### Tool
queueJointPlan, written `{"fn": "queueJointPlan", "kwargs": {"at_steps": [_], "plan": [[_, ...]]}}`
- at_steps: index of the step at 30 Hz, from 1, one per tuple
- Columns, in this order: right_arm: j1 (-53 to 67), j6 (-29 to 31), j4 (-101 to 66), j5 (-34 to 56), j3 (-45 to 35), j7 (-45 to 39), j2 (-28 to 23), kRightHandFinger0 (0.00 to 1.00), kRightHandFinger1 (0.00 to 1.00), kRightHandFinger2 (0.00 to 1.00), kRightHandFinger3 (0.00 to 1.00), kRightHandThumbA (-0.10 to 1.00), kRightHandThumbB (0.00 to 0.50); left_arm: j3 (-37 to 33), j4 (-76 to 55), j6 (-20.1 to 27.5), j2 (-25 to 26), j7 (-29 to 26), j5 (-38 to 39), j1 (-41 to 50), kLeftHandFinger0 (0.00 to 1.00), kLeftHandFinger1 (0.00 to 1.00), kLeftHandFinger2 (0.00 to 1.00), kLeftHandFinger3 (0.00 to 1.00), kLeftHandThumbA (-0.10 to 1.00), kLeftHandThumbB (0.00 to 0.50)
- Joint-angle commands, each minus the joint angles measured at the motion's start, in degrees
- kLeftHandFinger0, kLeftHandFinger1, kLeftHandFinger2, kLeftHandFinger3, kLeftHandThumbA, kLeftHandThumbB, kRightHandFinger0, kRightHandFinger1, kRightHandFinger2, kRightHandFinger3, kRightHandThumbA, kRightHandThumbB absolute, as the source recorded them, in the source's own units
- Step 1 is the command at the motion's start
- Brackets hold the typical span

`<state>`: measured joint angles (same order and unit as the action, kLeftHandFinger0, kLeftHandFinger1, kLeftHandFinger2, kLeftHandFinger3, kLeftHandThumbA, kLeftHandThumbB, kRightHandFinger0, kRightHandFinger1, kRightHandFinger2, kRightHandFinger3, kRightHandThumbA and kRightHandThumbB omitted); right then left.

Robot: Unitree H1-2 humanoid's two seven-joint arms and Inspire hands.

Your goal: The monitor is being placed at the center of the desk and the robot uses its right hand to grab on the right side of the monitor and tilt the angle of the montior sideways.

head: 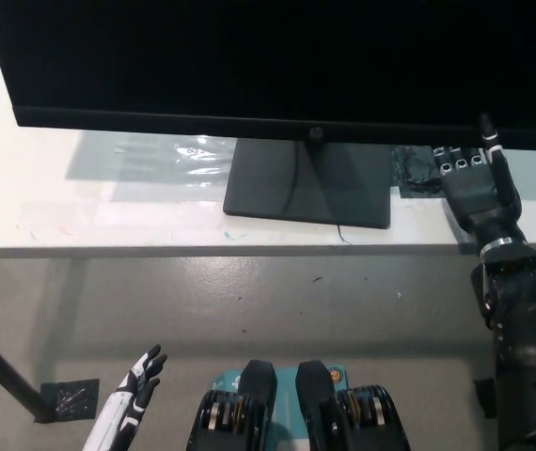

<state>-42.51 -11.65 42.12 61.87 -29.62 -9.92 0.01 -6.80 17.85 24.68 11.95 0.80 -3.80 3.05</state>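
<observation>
The monitor (277,61) stands on the white worktop (52,202) in front of me, its dark screen filling the top of my view and running out past the right edge, so its right side is out of sight. Its flat dark base (307,183) sits on the worktop below the small logo on the lower bezel, with a thin cable trailing from the base's front edge toward the worktop's rim. My right hand (475,183) is raised at the right, just under the monitor's lower edge — the fingers (460,160) point up and reach the bezel, their tips lost against the black of the frame, and one finger (494,150) stands a little higher beside them. I cannot tell whether the hand has closed on the monitor or only lies against its bottom edge. My black forearm runs down from it to the bottom right corner. Just left of that hand a dark patch (414,171) lies on the worktop. My left hand (136,390) rests low at the lower left, over the grey floor (277,310) — fingers apart, holding nothing.
</observation>
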Motion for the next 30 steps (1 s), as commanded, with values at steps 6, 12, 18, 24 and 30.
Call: {"fn": "queueJointPlan", "kwargs": {"at_steps": [6,12,18,24,30], "plan": [[-7.9,3.4,5.2,-2.7,-1.0,-4.2,-1.3,1.00,1.00,1.00,1.00,1.00,0.366,0.3,-0.5,2.2,0.5,0.3,1.0,-1.0,1.00,1.00,1.00,1.00,1.00,0.331],[-9.8,5.4,11.6,-4.1,-1.6,-5.2,-1.2,1.00,1.00,1.00,1.00,1.00,0.371,0.4,-0.5,2.2,0.6,0.4,1.1,-1.0,1.00,1.00,1.00,1.00,1.00,0.312],[-14.5,9.9,23.6,-5.4,-2.8,-8.9,-2.3,1.00,1.00,1.00,1.00,1.00,0.401,0.5,-0.6,2.2,0.7,-0.1,0.5,-1.7,1.00,1.00,1.00,1.00,1.00,0.323],[-17.0,12.0,29.8,-6.6,-3.7,-10.4,-3.2,1.00,1.00,1.00,1.00,1.00,0.402,0.5,-0.5,2.2,0.8,0.1,0.9,-1.8,1.00,1.00,1.00,1.00,1.00,0.302],[-18.7,12.8,31.7,-7.2,-4.6,-10.8,-3.3,1.00,1.00,1.00,1.00,1.00,0.441,0.6,-0.2,2.2,0.8,0.0,0.7,-2.2,1.00,1.00,1.00,1.00,1.00,0.314]]}}
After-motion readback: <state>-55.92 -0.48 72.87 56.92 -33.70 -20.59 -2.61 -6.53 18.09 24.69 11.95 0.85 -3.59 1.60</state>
